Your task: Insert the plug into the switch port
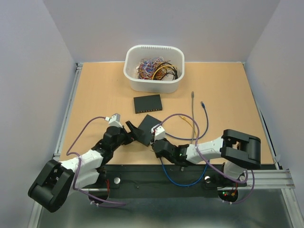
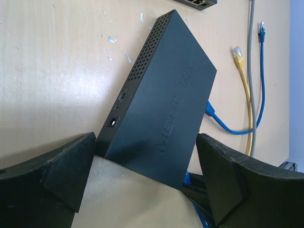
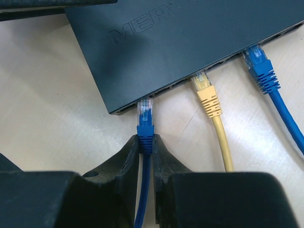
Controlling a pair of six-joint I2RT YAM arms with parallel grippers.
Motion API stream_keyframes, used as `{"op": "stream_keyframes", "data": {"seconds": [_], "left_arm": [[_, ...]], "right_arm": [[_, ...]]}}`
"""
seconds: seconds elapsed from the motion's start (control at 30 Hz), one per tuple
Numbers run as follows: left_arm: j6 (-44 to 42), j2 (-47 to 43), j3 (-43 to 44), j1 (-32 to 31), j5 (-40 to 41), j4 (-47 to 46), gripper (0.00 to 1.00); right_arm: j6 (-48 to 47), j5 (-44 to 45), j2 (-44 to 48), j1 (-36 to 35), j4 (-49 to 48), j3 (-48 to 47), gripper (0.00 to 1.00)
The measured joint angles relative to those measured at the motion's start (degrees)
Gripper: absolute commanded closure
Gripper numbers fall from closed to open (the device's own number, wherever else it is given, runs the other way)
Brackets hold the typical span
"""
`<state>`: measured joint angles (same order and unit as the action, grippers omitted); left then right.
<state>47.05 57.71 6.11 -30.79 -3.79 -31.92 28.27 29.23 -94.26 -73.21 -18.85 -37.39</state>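
The black switch [image 1: 148,128] lies tilted on the wooden table between my two grippers. My left gripper [image 1: 129,136] is open around the switch [image 2: 161,104], with one finger against each side of its near end. My right gripper [image 3: 146,142] is shut on the boot of a blue plug [image 3: 145,118]. The plug's clear tip sits at the mouth of the leftmost port on the switch's [image 3: 190,42] port face. A yellow plug [image 3: 205,92] and a second blue plug [image 3: 259,66] sit in ports further right. In the top view, my right gripper [image 1: 156,141] is just below the switch.
A second black switch [image 1: 147,103] lies flat behind the first. A white bin [image 1: 129,71] of tangled cables stands at the back. A grey cable [image 1: 193,109] and a blue cable [image 1: 205,114] lie to the right, the grey one running down to the table's front edge and the blue one curving round to the switch.
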Motion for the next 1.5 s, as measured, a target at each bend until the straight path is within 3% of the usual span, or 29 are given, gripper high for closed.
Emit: {"op": "stream_keyframes", "data": {"seconds": [0.3, 0.6, 0.77, 1.5], "left_arm": [[-2.8, 2.4, 5.2, -1.1, 0.1, 6.8, 0.01], [-7.6, 14.0, 13.1, -1.4, -0.3, 5.8, 0.02], [-9.2, 17.2, 13.4, -1.4, -1.7, 1.4, 0.03], [-11.1, 16.7, 11.3, -3.0, -0.6, -2.3, 0.04]], "right_arm": [[-2.6, -0.3, 2.3, 0.0, -1.1, 2.2, 1.00], [-5.9, -1.4, 2.4, 0.0, -3.0, 2.7, 1.00], [-7.0, -1.5, 2.1, 0.0, -3.3, 2.7, 0.99], [-8.7, -3.9, 0.9, 0.1, -5.3, 3.1, 1.00]]}}
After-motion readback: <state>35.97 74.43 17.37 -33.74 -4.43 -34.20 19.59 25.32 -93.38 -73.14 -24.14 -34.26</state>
